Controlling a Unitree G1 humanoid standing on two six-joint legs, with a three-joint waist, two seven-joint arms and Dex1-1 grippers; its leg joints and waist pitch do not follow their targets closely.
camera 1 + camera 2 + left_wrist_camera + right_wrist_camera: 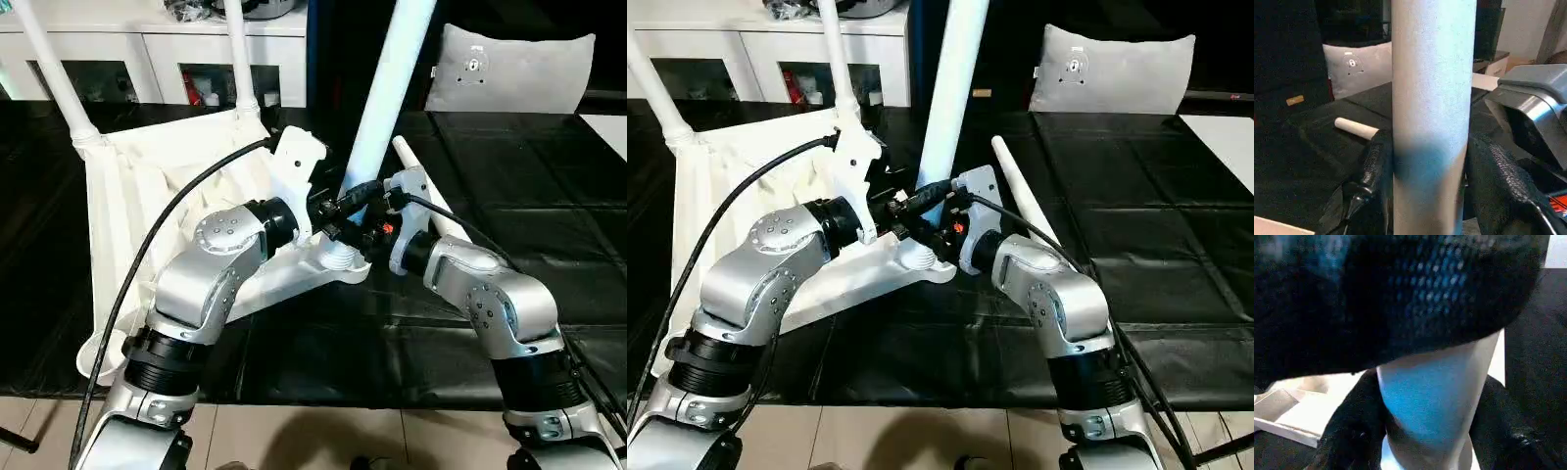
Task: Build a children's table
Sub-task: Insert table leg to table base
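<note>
I see the upright leg (390, 88) seated in the near corner socket (343, 257) of the flipped top (127, 211) on the black desk (549, 225). Left end effector (1425, 166) clamped on that leg low down. Right end effector (1425, 426) straddles it from the opposite side, grip unclear. 1 spare leg (1024, 201) lies beside.

White cabinet (196, 59) behind black-covered surface (529, 196); grey cushion (509, 69).

Both forearms crowd the upright leg (392, 88); open black mat (529, 196) lies rightward.
</note>
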